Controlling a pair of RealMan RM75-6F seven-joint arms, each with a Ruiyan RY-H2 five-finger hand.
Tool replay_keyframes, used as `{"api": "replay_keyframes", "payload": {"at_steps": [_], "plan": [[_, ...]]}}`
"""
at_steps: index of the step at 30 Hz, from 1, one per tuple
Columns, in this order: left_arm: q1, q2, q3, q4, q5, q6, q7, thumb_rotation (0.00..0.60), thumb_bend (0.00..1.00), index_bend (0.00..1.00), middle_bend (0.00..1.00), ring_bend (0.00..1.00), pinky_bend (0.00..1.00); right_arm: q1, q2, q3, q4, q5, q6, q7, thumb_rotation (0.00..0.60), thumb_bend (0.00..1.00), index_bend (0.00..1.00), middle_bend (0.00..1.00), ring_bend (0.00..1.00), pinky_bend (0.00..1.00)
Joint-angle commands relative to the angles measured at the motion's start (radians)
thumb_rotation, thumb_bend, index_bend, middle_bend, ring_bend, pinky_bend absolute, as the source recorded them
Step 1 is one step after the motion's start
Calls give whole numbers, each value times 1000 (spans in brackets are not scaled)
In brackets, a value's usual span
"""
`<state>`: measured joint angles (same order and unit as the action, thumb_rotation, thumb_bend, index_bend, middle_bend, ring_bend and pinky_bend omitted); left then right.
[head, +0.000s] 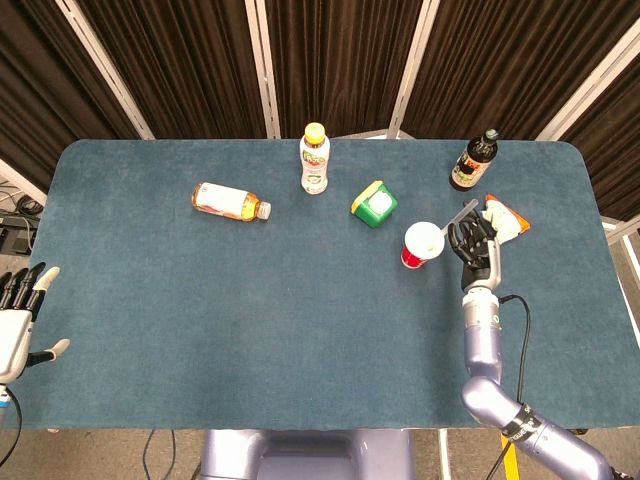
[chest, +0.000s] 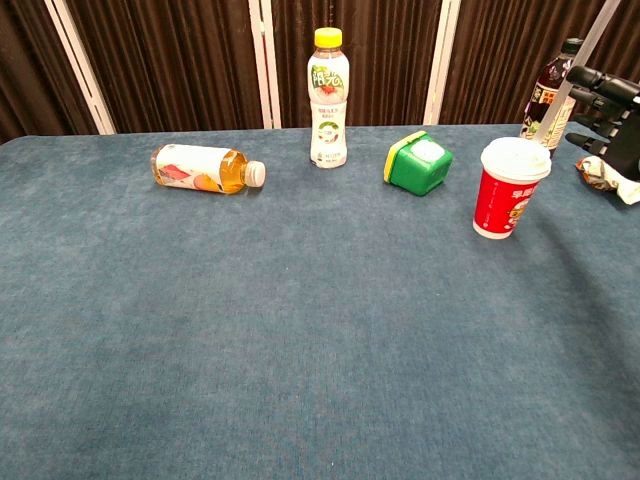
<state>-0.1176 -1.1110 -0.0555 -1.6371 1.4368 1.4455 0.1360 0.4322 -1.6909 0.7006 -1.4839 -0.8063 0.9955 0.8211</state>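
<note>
Left hand (head: 18, 320): beyond the table's left edge, low in the head view, fingers spread and straight, holding nothing; it does not show in the chest view.

Table (head: 300, 330): covered in blue-green cloth, with dark curtains behind it.

Orange bottle (head: 230, 201): lying on its side on the left half of the table, white cap toward the right; well apart from both hands.

White bottle (head: 314, 159): upright with a yellow cap, near the far edge at centre.

Green box (head: 374, 204): tilted, with a yellow side and a white round top, just right of the white bottle and nearer the viewer.

Red cup (head: 421, 245): upright with a white lid, right of the green box. In the chest view the red cup's lid overlaps the foot of the dark bottle.

Straw (head: 462, 214): a thin pale stick held slanting, its lower end toward the cup's lid; whether the tip touches the lid cannot be told. In the chest view the straw (chest: 580, 55) rises to the upper right.

Right hand (head: 473, 245): just right of the cup, fingers curled and pinching the straw; it shows also at the right edge of the chest view (chest: 606, 105).

Dark bottle (head: 473, 161): upright near the far right corner, behind the hand.

Snack packet (head: 505, 217): crumpled, orange and white, lying just right of the right hand.
</note>
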Motion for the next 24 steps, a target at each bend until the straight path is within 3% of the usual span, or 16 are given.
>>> {"api": "replay_keyframes", "payload": {"at_steps": [1, 14, 24], "plan": [[0, 0, 0, 0, 0, 0, 0, 600, 44, 0, 0, 0, 0, -6, -3, -7, 4, -10, -2, 11, 600, 374, 477, 86, 0, 0], [0, 0, 0, -1, 0, -1, 1, 600, 46, 0, 0, 0, 0, -27, 4, -23, 11, -38, -23, 47, 600, 358, 414, 65, 0, 0], [0, 1, 0, 0, 1, 0, -2, 600, 45, 0, 0, 0, 0, -71, 95, 2, -78, -130, 68, 12, 600, 242, 354, 35, 0, 0]]}}
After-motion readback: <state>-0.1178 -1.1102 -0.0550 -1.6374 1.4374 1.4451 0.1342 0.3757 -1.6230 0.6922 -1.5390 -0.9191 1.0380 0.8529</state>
